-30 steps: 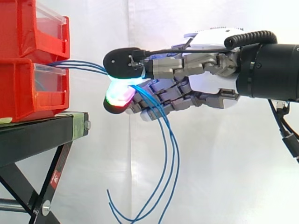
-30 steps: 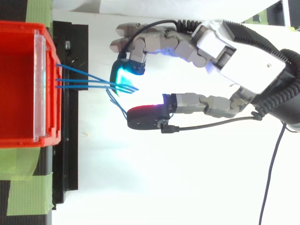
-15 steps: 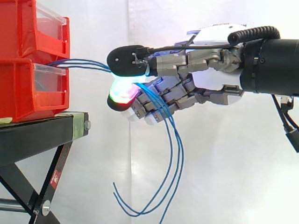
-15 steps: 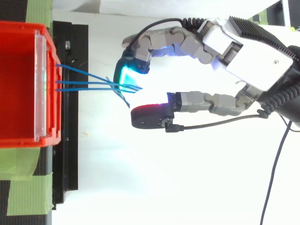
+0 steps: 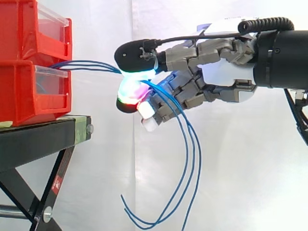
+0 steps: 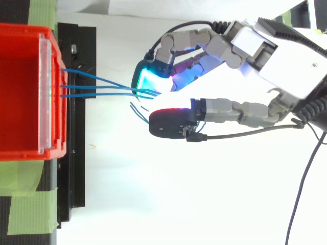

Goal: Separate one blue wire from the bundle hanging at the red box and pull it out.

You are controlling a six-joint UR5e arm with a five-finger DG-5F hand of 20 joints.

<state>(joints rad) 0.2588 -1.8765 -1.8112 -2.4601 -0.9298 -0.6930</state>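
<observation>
The thin blue wires [image 5: 89,65] come out the front of the lower red plastic bin [image 5: 29,96] on the left and run right into the robot's hand [image 5: 211,79]. From there they droop in long loops below it, loose ends curling up near the bottom. The hand's clenched on them, pinching them between the black thumb on top and a glowing fingertip pad [image 5: 129,91], with the other fingers curled underneath. The stacked bins sit on a black stand [image 5: 38,139], apart from the hand.
</observation>
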